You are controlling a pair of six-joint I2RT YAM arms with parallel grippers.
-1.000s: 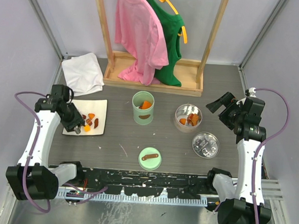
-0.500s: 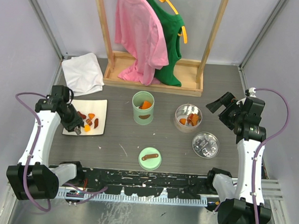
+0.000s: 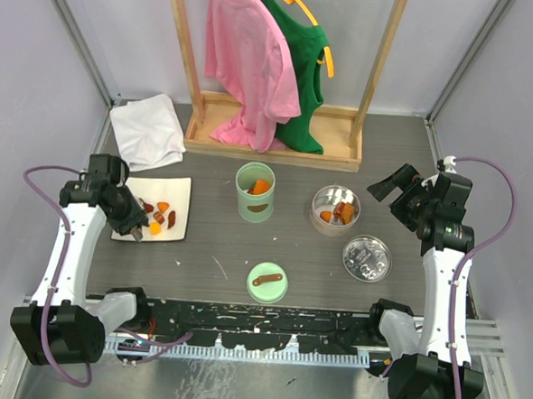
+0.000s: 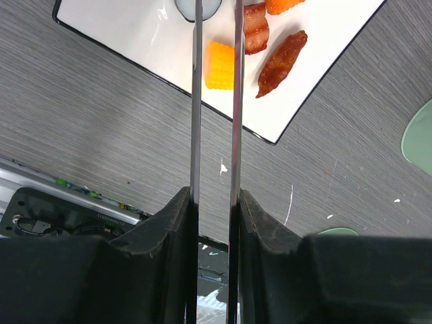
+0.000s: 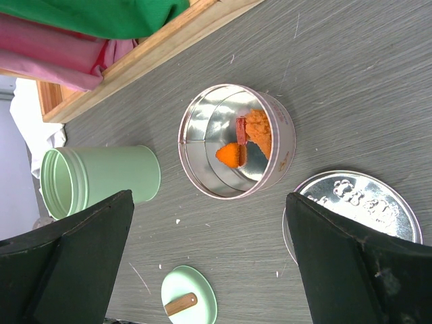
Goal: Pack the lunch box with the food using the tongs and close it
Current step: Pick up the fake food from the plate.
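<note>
The left pincer [image 4: 214,202] is squeezed shut on the tongs [image 4: 196,101]. Their tips reach over the white plate [image 4: 121,34] by the left edge of the table [image 4: 81,135], where the food [image 4: 218,66] lies. The tips are cut off, so maybe nothing is pinched. A weak pinch could drop a piece before the tin [image 5: 287,145]. The right pincer [image 5: 209,197] is wide open. Raised letters on the silver lid [image 5: 364,202] are too blurry to read.

Left wrist: tongs [image 4: 196,101] tips are running off the top edge, plate [image 4: 128,34] is getting cropped there too. Top view: tongs are showing too small to resolve.
</note>
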